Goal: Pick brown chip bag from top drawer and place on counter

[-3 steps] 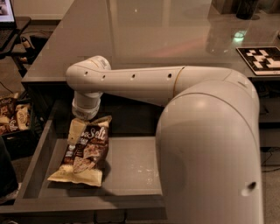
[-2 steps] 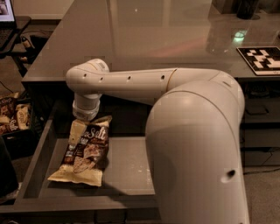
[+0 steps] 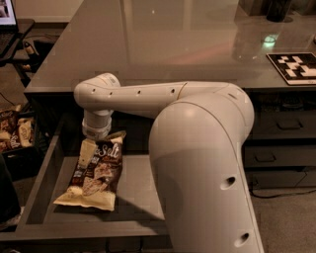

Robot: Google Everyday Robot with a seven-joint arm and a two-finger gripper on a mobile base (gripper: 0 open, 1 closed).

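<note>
The brown chip bag (image 3: 96, 170) lies flat on the floor of the open top drawer (image 3: 138, 197), at its left side, with "Salt" lettering facing up. My gripper (image 3: 97, 137) hangs from the white wrist and points straight down onto the bag's far cream end. The wrist housing hides how it meets the bag. My bulky white arm (image 3: 197, 163) crosses the drawer's right half and covers it. The glossy grey counter (image 3: 163, 44) spreads behind and above the drawer.
A heap of small brown-and-cream packets (image 3: 12, 133) sits in a black bin at the left. A laptop (image 3: 7, 15) stands on a small desk at the far left. A black-and-white tag board (image 3: 295, 66) lies on the counter's right. Narrow handled drawers (image 3: 284, 123) are at the right.
The big arm link in the foreground has swung to the left. The wrist stays over the bag's far end, slightly lower. The bag has not moved.
</note>
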